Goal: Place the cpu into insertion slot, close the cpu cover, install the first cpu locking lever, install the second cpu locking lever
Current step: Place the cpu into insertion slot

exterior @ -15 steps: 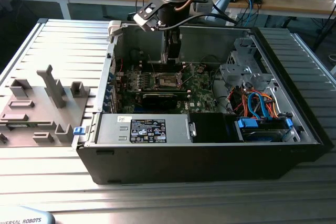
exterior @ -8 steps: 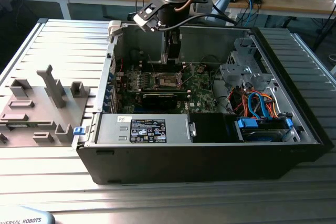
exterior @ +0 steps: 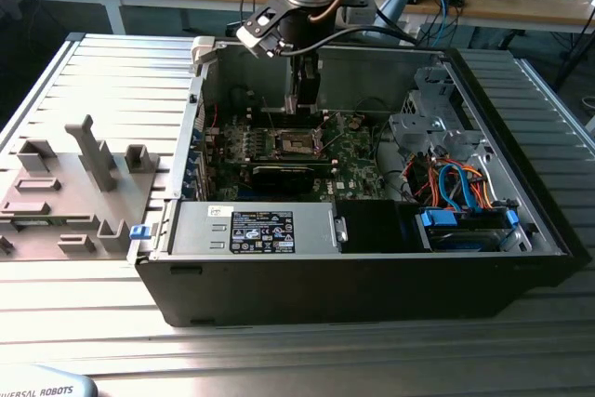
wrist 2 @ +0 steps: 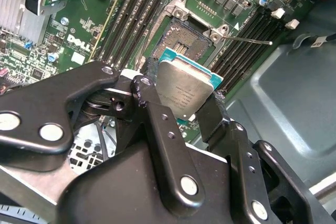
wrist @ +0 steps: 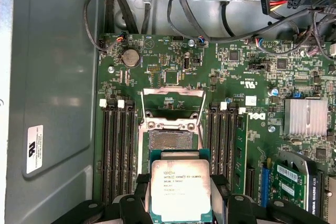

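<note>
**Handling**

Gripper (wrist 2: 184, 86): closed on the cpu (wrist 2: 185, 92), with 2 black fingers (wrist 2: 149, 85) clamping 2 opposite side edges and the metal top facing the wrist cameras.

- Treat as light, rigid, flat and fragile.
- Expect a smooth, slippery metal top, a thin green rim and presumably delicate contacts underneath.
- Hold by the side edges only, never by the underside.
- Keep level and square to the socket, and apply no pressing force.
- Judge the risks as slip under a weak clamp and contact damage under tilt.

Position: held in the air above the middle of the motherboard (wrist: 220, 72), close to 1 rim of the insertion slot (wrist: 169, 140), not seated.

**Surroundings**

- Room: wooden work benches (exterior: 521, 2) along the back, loaded with cables and loose parts.
- Slatted metal table (exterior: 112, 62): carries the open computer case (exterior: 353, 271) and, toward the exterior view's left, a grey fixture plate (exterior: 56, 202).
- Case interior:
  - grey power supply (exterior: 251, 230) along the near wall;
  - coloured cable bundles (exterior: 456, 183) in the corner toward the exterior view's right;
  - motherboard flat on the case floor.
- Insertion slot: near the middle of the board, empty, contact field bare.
- cpu cover (wrist: 173, 92): swung up and open at the slot edge away from the cpu.
- Memory slots (wrist: 118, 150): long dark rows flanking the socket on both sides.
- Thin wire lever (wrist 2: 252, 40): standing free beside the socket.
- Clearance: judged tight, bounded by case walls, memory rows and the raised cover.
</note>
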Controlling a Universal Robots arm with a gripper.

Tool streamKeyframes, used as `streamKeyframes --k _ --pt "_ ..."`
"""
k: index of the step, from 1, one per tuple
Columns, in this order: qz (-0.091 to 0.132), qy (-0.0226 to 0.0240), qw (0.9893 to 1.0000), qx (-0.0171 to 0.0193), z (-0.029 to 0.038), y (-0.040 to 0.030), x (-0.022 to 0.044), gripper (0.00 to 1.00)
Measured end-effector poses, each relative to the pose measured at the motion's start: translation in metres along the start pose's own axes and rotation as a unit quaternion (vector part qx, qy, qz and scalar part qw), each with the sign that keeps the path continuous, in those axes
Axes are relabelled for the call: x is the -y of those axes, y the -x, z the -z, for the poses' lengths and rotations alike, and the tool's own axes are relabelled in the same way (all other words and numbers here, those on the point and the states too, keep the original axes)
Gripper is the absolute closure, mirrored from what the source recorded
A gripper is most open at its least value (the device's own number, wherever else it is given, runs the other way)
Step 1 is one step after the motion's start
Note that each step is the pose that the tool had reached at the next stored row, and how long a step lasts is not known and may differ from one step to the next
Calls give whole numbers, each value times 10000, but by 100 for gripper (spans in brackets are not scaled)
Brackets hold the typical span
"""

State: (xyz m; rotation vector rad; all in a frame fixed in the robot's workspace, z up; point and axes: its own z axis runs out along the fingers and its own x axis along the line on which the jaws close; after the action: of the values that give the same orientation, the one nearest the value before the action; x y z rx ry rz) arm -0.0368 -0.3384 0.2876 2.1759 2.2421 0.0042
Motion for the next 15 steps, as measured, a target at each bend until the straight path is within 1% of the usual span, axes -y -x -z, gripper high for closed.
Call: streamKeyframes --k 1,3,7,8,9,15 --pt "0 0 10000 0 -1 0 0 46" --pt "0 0 10000 0 -100 -1 1 46" --pt "0 0 10000 0 -103 -1 1 46" --pt "0 0 10000 0 -190 -2 3 46" --pt "0 0 10000 1 -244 -2 0 46" --pt "0 0 10000 2 -251 -3 0 46"
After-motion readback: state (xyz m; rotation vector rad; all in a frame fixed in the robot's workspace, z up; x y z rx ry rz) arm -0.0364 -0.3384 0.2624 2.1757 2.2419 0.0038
